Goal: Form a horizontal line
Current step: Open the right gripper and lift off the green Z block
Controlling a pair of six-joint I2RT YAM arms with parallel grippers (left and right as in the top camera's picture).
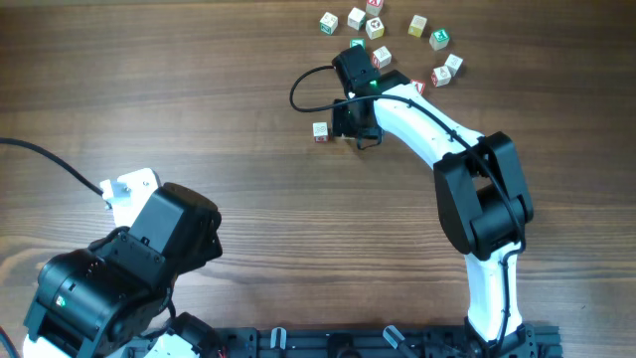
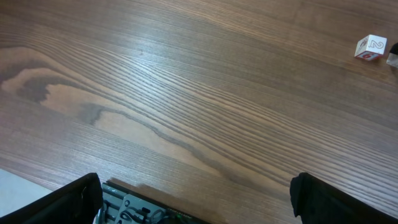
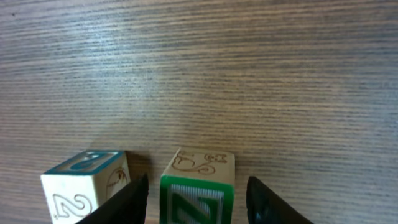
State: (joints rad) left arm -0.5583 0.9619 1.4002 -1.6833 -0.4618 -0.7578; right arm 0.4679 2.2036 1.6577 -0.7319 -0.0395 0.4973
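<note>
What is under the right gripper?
A green-lettered cube stands on the table between the right gripper's open fingers, not gripped. A "2" cube sits close beside it. From overhead the gripper covers nearly all of the green-lettered cube, and the wrist view cuts off its lower part.

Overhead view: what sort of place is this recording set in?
Probably a robotics lab bench rather than a home: a left arm and right arm based at a black rail along a wood-grain table, with small alphabet cubes scattered on it.
</note>
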